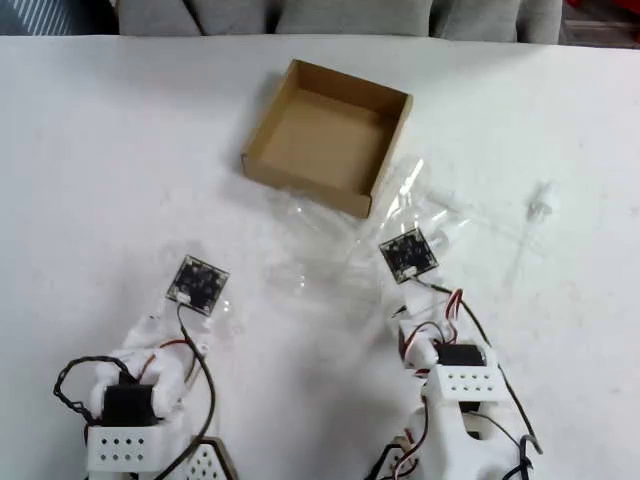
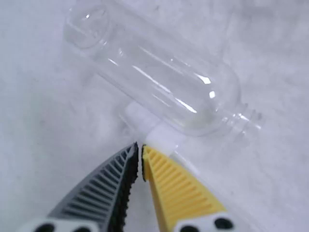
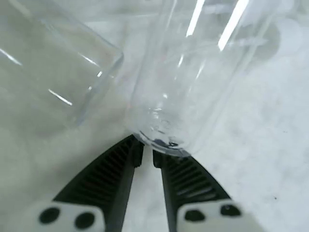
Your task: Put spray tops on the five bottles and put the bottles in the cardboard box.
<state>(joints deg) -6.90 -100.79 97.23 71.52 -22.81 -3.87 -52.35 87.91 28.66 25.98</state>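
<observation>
A clear bottle (image 2: 159, 82) lies on its side with no top, its threaded neck (image 2: 246, 121) bare. A white spray top (image 2: 153, 131) lies partly under it, right at the tips of my left gripper (image 2: 141, 151), whose grey and yellow fingers are shut with nothing between them. My right gripper (image 3: 146, 150) has its black fingers shut, tips against the base of a second clear bottle (image 3: 193, 82); a third bottle (image 3: 48, 72) lies beside it. The cardboard box (image 1: 330, 135) stands at the table's far middle, with nothing inside. Several clear bottles (image 1: 310, 255) lie in front of it.
Another spray top (image 1: 540, 205) lies apart at the right. The left arm's wrist (image 1: 198, 282) and the right arm's wrist (image 1: 408, 252) hang over the near half of the white table (image 1: 120, 150). Grey chair backs (image 1: 330, 15) stand beyond the far edge.
</observation>
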